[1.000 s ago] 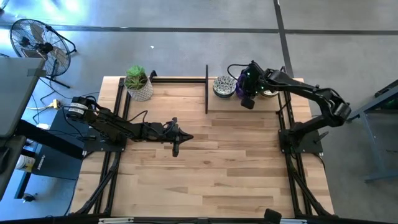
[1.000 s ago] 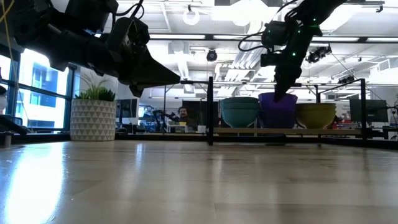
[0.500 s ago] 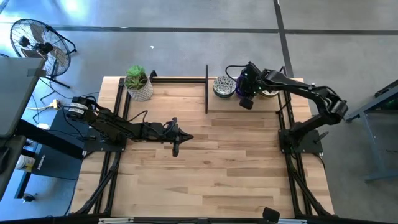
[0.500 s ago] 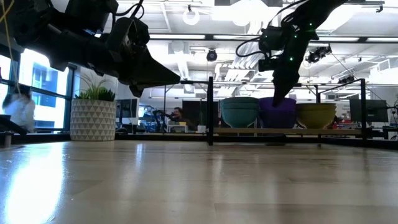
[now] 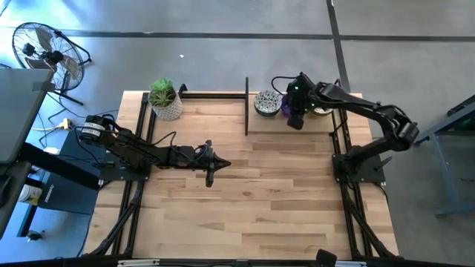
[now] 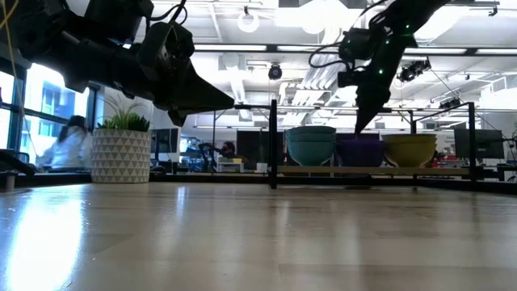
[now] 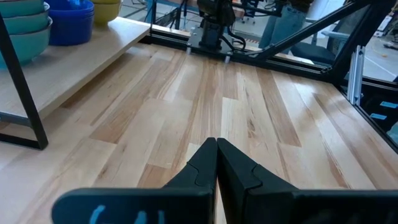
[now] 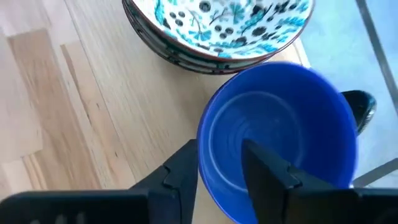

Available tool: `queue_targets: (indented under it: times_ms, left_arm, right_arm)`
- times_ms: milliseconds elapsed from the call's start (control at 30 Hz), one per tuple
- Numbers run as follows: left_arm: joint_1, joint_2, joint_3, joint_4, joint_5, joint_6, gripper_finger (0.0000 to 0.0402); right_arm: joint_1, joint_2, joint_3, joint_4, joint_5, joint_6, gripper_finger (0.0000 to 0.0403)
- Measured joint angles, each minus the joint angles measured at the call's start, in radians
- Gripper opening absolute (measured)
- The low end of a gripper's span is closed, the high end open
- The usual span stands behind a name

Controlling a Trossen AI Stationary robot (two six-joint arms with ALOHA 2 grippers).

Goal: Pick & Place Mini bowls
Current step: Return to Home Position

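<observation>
Mini bowls stand in a row on a raised wooden shelf point(image 5: 297, 124) at the table's far right. They are a stack of teal ones with patterned insides point(image 8: 217, 25), a purple one point(image 8: 280, 143) and a yellowish one point(image 6: 414, 149). My right gripper point(image 8: 217, 150) is open above the purple bowl point(image 6: 360, 149) and slants down, one finger inside the near rim and one outside. I cannot tell whether either finger touches the bowl. My left gripper point(image 7: 216, 146) is shut on nothing and hovers over the middle of the table point(image 5: 226, 164).
A white pot with a green plant point(image 5: 166, 100) stands at the far left. A black upright post point(image 5: 246, 104) marks the shelf's left end. Bare wooden tabletop point(image 5: 260, 200) stretches toward the near edge.
My right gripper has opened over the purple bowl. The bowl has sunk and now stands level with its neighbours on the shelf. A person in the room behind has moved.
</observation>
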Motion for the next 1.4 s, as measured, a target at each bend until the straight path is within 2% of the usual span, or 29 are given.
queue_targets:
  times_ms: [167, 300, 367, 533, 700, 900, 1133, 1233, 1400]
  left_arm:
    - [0.0, 0.0, 0.0, 0.0, 0.001, 0.005, 0.0003]
    - [0.0, 0.0, -0.003, 0.005, 0.001, 0.015, 0.0003]
    - [0.0, 0.0, -0.028, 0.052, 0.002, 0.022, 0.0003]
    - [0.0, 0.0, -0.111, 0.192, -0.004, 0.021, 0.0003]
    - [0.022, -0.067, -0.147, 0.193, -0.003, 0.019, 0.0003]
    - [0.048, -0.19, -0.147, 0.045, -0.014, 0.021, 0.0003]
    - [0.048, -0.396, -0.149, -0.202, -0.041, 0.065, 0.0003]
    - [0.048, -0.494, -0.149, -0.298, -0.048, 0.079, 0.0003]
    - [0.048, -0.645, -0.149, -0.462, -0.048, 0.115, 0.0003]
  right_arm:
    - [0.0, -0.083, 0.0, -0.004, -0.029, 0.009, 0.0076]
    - [0.007, -0.173, -0.041, 0.052, -0.125, 0.039, 0.0022]
    - [0.027, -0.225, -0.101, 0.122, -0.154, 0.049, 0.0006]
    - [0.106, -0.365, -0.293, 0.364, -0.156, 0.135, 0.0013]
    - [0.202, -0.506, -0.477, 0.634, -0.155, 0.229, 0.0004]
    - [0.322, -0.648, -0.617, 0.831, -0.084, 0.278, 0.0001]
    - [0.446, -0.767, -0.691, 0.848, 0.018, 0.273, 0.0001]
    - [0.471, -0.801, -0.724, 0.869, 0.002, 0.258, 0.0001]
    - [0.472, -0.861, -0.804, 0.935, -0.109, 0.259, 0.0001]
